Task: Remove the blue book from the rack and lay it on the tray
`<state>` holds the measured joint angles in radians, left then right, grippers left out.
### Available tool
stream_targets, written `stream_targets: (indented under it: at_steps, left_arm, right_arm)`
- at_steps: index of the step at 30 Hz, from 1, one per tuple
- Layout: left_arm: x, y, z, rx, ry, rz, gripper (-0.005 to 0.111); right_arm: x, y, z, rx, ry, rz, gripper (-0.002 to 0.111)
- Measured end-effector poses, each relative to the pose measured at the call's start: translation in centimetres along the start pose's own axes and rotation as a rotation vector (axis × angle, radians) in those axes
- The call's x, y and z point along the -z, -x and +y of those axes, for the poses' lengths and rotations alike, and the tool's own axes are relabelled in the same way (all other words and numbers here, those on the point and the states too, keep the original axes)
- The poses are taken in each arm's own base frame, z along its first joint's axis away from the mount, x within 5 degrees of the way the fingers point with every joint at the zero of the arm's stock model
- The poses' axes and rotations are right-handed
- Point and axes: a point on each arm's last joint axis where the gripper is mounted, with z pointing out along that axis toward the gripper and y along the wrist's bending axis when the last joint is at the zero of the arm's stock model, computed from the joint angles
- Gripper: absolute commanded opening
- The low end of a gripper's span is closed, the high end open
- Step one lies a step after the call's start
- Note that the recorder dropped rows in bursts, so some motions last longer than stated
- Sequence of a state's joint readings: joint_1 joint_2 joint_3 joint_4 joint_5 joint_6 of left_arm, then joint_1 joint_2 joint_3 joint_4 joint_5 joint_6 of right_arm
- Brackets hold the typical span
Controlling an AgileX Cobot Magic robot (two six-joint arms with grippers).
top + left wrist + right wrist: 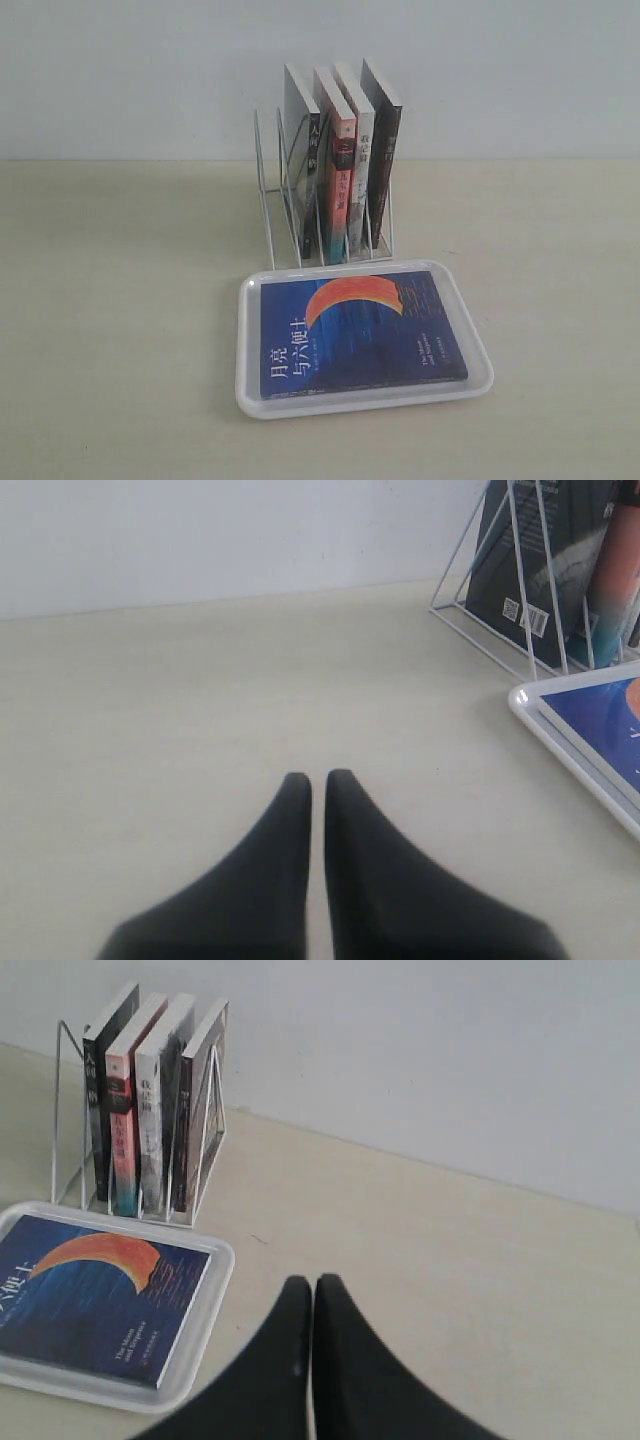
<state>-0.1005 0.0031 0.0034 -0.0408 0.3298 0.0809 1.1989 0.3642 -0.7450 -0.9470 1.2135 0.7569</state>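
The blue book (360,330) with its orange-red crescent lies flat, cover up, inside the white tray (250,395), which sits just in front of the white wire rack (270,200). The book (95,1295) and tray (200,1350) also show in the right wrist view, and a corner of the tray (530,710) in the left wrist view. My left gripper (318,780) is shut and empty over bare table, off to the left of the tray. My right gripper (313,1285) is shut and empty, to the right of the tray. Neither gripper appears in the exterior view.
Several other books (345,170) stand upright in the rack's right-hand slots; its leftmost slot holds nothing. A pale wall rises behind the beige table (110,300).
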Motion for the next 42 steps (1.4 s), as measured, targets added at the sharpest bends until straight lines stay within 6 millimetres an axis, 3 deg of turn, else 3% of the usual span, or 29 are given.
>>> stream_targets:
  at_steps: [13,16,20,23,27,35,42]
  left_arm:
    - [0.0,0.0,0.0,0.0,0.0,0.0,0.005]
    - [0.0,0.0,0.0,0.0,0.0,0.0,0.005]
    - [0.0,0.0,0.0,0.0,0.0,0.0,0.005]
    - [0.0,0.0,0.0,0.0,0.0,0.0,0.005]
    - [0.0,0.0,0.0,0.0,0.0,0.0,0.005]
    - [0.0,0.0,0.0,0.0,0.0,0.0,0.005]
    - [0.0,0.0,0.0,0.0,0.0,0.0,0.005]
  right_arm:
    - [1.0,-0.5,-1.4,-0.063,-0.051,-0.024,0.0]
    - [3.0,-1.0,-2.7,-0.198,-0.192,-0.101,0.0]
    - [5.3,-1.4,-1.0,-0.306,-0.269,-0.284,0.0]
    - [4.7,-2.8,0.8,-0.24,-0.371,-0.346,0.0]
    - [4.5,-3.2,1.3,-0.232,-0.439,-0.318,0.0]
    - [3.5,-3.7,2.1,-0.113,-0.369,-0.278,0.0]
    - [1.1,-7.0,2.4,-0.107,-0.337,-0.226,0.0]
